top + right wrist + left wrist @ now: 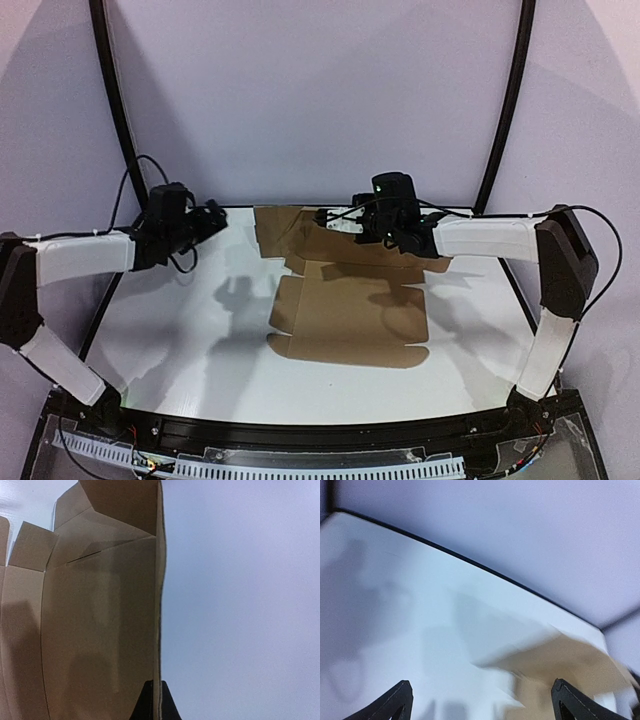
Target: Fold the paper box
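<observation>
The paper box [350, 310] is a brown die-cut sheet lying partly flat on the white table, with its far panel lifted and side flaps creased. My right gripper [330, 220] is shut on the upper edge of that raised far panel. In the right wrist view the two black fingertips [146, 702] pinch the thin cardboard edge [159, 630], with the panel [100, 630] spreading to the left. My left gripper [218, 215] hovers left of the box's far left corner, open and holding nothing. Its fingers [400, 700] stand wide apart over the table, with blurred cardboard [570, 665] ahead on the right.
The white table [170, 330] has a black rim [470, 560] along its far side. Two curved black poles [115, 110] rise at the back corners before a pale backdrop. Black cables hang near both wrists.
</observation>
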